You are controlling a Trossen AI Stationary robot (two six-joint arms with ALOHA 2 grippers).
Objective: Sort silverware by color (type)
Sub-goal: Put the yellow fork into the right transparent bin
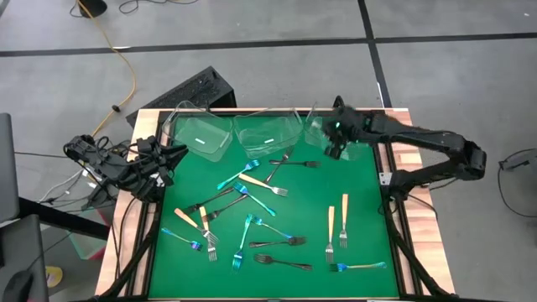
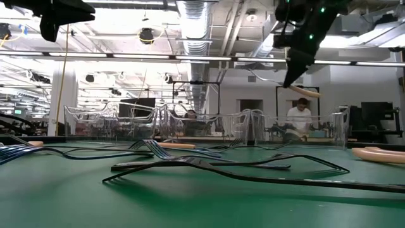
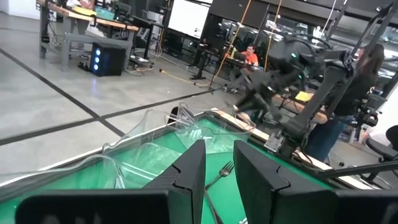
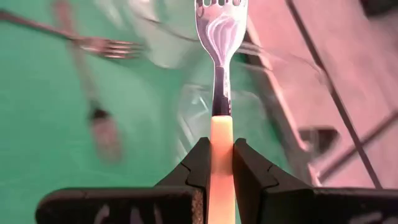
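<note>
At the upper right of the high view, the right gripper (image 1: 336,144) hangs over the rightmost of three clear tubs (image 1: 317,132) along the far edge of the green table (image 1: 361,210). Its fingers (image 4: 198,163) are clamped on the cream handle of a fork (image 4: 220,74), whose silver tines point away from the wrist, above the tub's clear wall. In the low view this fork's handle (image 2: 304,91) shows tilted, high in the upper right of the frame. The left gripper (image 1: 172,157) waits at the table's left edge, upper left in the high view, its fingers (image 3: 189,177) slightly apart and holding nothing. The rest of the silverware (image 1: 252,226) lies scattered across the green mat: blue-teal, dark and cream-handled forks mixed, mostly in the centre and lower half of the high view.
</note>
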